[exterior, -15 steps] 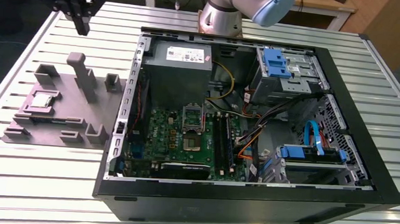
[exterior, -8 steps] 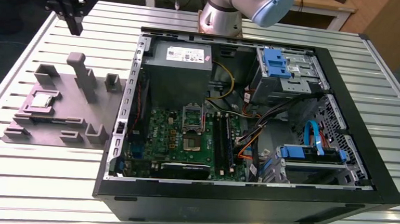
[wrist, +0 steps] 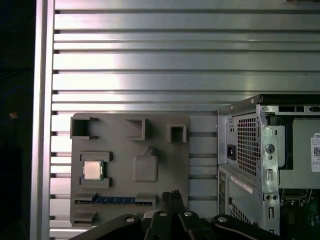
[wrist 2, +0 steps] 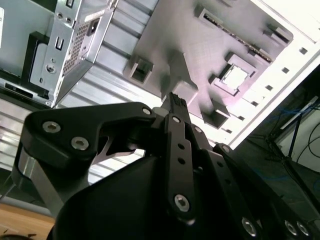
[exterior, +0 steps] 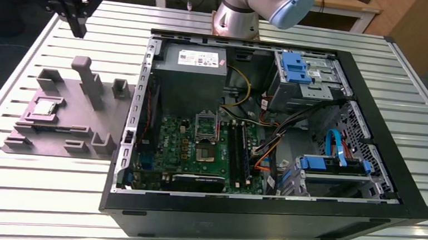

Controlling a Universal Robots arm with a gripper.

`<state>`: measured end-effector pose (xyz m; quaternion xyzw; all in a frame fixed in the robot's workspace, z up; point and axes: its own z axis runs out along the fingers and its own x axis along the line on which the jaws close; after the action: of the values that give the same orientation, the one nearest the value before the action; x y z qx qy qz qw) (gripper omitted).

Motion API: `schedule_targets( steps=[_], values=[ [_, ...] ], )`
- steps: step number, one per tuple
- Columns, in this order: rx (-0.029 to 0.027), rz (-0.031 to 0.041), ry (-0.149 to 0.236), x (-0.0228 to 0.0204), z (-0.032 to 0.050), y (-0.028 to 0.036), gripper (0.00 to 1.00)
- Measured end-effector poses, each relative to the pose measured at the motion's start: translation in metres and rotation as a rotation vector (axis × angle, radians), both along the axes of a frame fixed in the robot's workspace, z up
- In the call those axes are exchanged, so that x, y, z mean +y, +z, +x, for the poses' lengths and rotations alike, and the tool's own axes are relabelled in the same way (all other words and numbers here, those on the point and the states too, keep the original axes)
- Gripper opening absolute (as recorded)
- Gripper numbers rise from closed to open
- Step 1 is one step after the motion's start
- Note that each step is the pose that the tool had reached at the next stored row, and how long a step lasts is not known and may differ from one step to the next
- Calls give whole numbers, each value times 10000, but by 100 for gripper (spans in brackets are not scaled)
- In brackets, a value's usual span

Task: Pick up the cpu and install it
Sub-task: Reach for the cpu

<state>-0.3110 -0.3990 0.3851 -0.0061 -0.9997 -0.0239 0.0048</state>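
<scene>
Slatted metal table (exterior: 46,199): cpu (exterior: 45,107) in grey fixture (exterior: 75,129), computer case (exterior: 268,215).

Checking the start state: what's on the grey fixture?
The cpu sits in a recess of the grey fixture; a blue strip lies in a slot. Beneath them is hidden.

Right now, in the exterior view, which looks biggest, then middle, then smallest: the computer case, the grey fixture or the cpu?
1. computer case, by far the largest.
2. grey fixture, clearly smaller.
3. cpu, a small square sitting in the fixture.
</scene>
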Motion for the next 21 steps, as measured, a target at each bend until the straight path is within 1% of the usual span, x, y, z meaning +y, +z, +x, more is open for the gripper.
schedule_targets(
  steps=[3, 6, 14, 21],
  values=[
    [0, -1, -1, 0, -5, 0, 10],
    [0, 0, -1, 0, -27, 0, 10],
    [0, 0, -2, 0, -41, 0, 10],
    [0, -1, -1, 0, -76, 0, 10]
  ],
)
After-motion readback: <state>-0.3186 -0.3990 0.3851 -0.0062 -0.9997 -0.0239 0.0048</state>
